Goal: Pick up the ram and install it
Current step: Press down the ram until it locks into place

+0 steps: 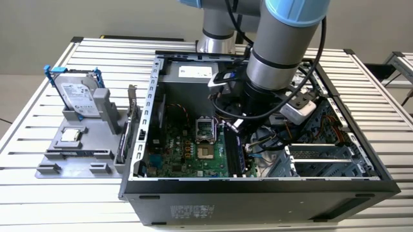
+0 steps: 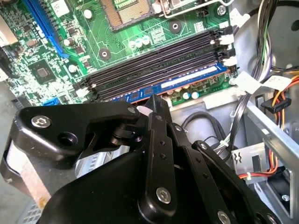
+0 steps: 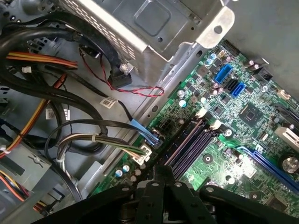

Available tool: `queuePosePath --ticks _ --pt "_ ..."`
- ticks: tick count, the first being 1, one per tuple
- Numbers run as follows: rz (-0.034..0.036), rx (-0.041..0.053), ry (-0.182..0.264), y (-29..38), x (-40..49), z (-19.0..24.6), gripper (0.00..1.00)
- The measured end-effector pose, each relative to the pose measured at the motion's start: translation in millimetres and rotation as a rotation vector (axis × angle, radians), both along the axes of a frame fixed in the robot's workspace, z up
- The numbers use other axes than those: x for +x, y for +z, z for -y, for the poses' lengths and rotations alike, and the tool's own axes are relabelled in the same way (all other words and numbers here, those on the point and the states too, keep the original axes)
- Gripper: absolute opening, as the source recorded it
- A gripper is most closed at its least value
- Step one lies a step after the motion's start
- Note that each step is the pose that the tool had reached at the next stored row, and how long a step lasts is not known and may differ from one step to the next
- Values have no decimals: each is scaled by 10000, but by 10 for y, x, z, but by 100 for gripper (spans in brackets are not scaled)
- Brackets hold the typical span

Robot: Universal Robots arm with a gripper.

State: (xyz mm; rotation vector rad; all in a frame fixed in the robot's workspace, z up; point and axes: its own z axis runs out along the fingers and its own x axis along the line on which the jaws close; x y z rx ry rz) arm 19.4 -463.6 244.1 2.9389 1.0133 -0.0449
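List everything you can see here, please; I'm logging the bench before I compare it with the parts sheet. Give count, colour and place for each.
computer case: one, black and grey, lying open on the table
table: one, slatted metal, under everything
motherboard: one, green, on the floor of the case
memory slots: four, black, side by side on the motherboard
ram: one, blue stick, in the slot at the edge of the row nearest the case wall
cables: a bundle, black, orange, yellow and red, inside the case beside the board
parts tray: one, grey, on the table at the exterior view's left of the case
hard drive: one, silver with blue brackets, upright in the tray
processor chip: one, silver, flat in the tray
gripper: one, black, directly over the ram
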Motion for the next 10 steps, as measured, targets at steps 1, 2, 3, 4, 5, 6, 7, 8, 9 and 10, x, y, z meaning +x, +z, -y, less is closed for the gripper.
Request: queuePosePath --ticks 1,2,3,4,5,6,7,8,9,10 --pt "0 0 66 0 0 0 0" --pt "0 0 129 0 -1 0 0" --pt "0 0 194 0 -1 0 0" --pt "0 0 258 0 -2 0 0" --pt "0 0 326 0 -2 0 0" --pt "0 -1 386 0 -2 0 0" --pt "0 -1 451 0 -3 0 0" --pt "0 0 520 0 -3 0 0" --pt "0 0 584 0 -3 0 0" --pt "0 0 645 0 -4 0 0"
